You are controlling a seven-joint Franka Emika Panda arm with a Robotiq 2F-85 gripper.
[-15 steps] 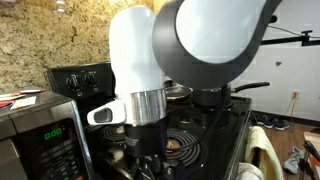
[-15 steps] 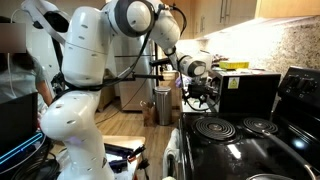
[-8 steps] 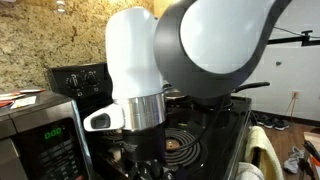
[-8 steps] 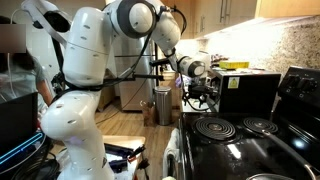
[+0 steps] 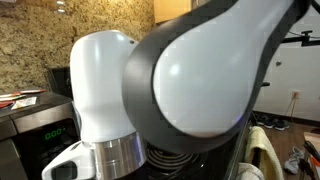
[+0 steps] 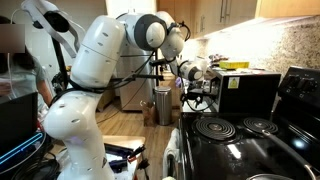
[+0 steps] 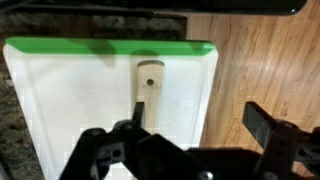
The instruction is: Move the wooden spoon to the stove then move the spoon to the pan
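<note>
The wooden spoon (image 7: 147,92) lies on a white cutting board (image 7: 60,100) with a green far edge; only its handle with a hole shows, and its bowl is hidden behind my gripper. My gripper (image 7: 198,130) hovers open above the board's right edge, its left finger over the handle and its right finger over wood-grain surface. In an exterior view the gripper (image 6: 200,92) hangs left of the stove (image 6: 240,140), whose coil burners show. The pan is hidden behind the arm in only one exterior view.
A grey microwave with a green display (image 5: 40,135) stands beside the stove's back panel (image 5: 58,80); a dark box-shaped appliance (image 6: 248,92) stands to the right of my gripper in an exterior view. The arm's white and black links (image 5: 190,90) fill most of an exterior view. A stone wall backs the counter.
The arm's links have swung closer to one exterior camera and now block the stove top and pan. The elbow has shifted, while the gripper stays open above the board.
</note>
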